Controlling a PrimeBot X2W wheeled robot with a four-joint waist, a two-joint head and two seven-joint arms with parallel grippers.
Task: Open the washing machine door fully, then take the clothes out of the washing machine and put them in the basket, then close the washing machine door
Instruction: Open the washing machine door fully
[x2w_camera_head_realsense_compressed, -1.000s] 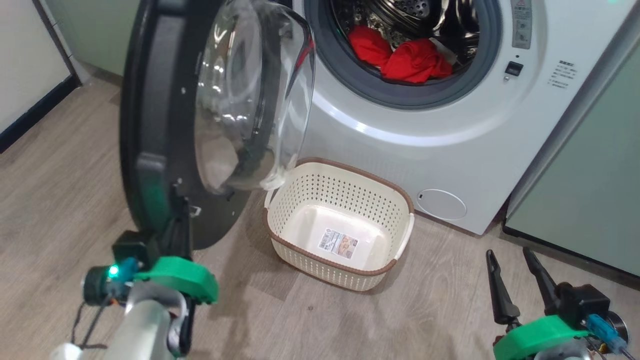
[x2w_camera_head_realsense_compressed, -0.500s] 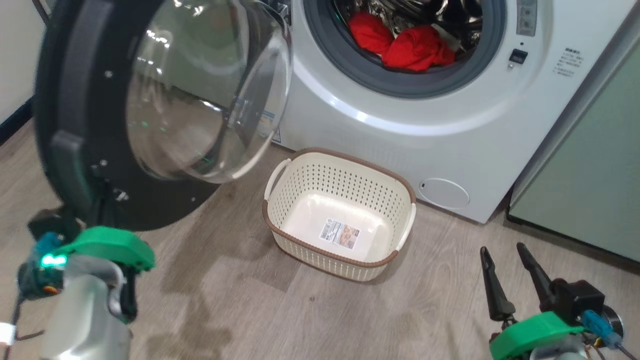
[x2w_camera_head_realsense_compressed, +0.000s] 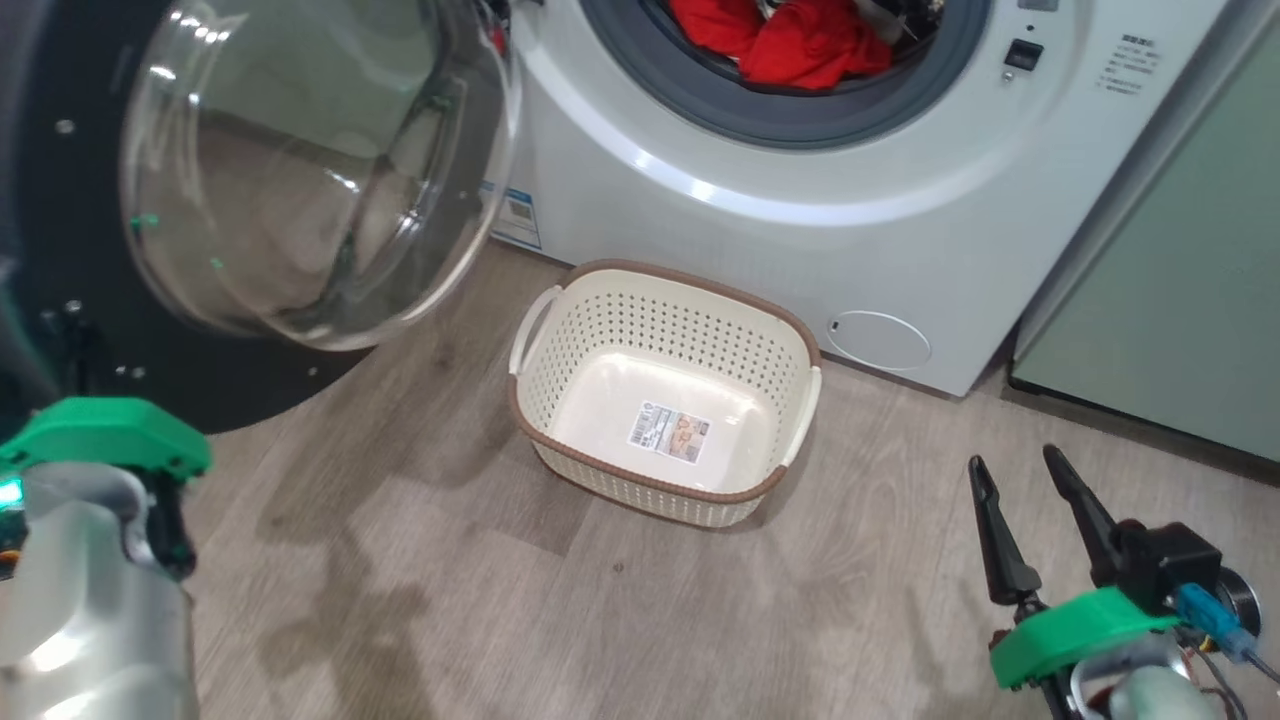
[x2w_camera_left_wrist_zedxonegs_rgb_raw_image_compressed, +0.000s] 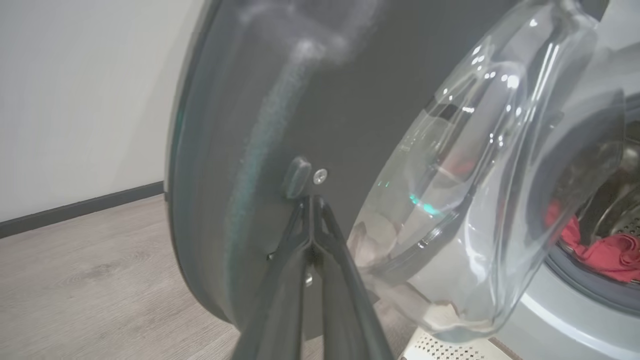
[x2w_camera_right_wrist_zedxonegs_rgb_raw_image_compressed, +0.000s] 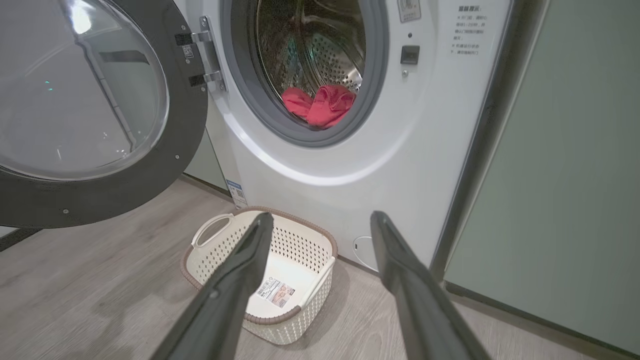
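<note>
Our left end effector (x2w_camera_left_wrist_zedxonegs_rgb_raw_image_compressed: 311, 200) is clenched on nothing, tips pinched together right up against the inner face of the washing machine door (x2w_camera_head_realsense_compressed: 70, 200). We reckon it's acting as a poker to shove the door wide, not gripping it. The door stands well out to the left of the washing machine (x2w_camera_head_realsense_compressed: 850, 250). Right end effector (x2w_camera_head_realsense_compressed: 1012, 457) hangs low, fingers spread and empty, probably ready for the clothes (x2w_camera_head_realsense_compressed: 790, 45), heaped red at the drum's mouth. The basket (x2w_camera_head_realsense_compressed: 640, 330) sits empty on the floor just below the opening, so short drop.
</note>
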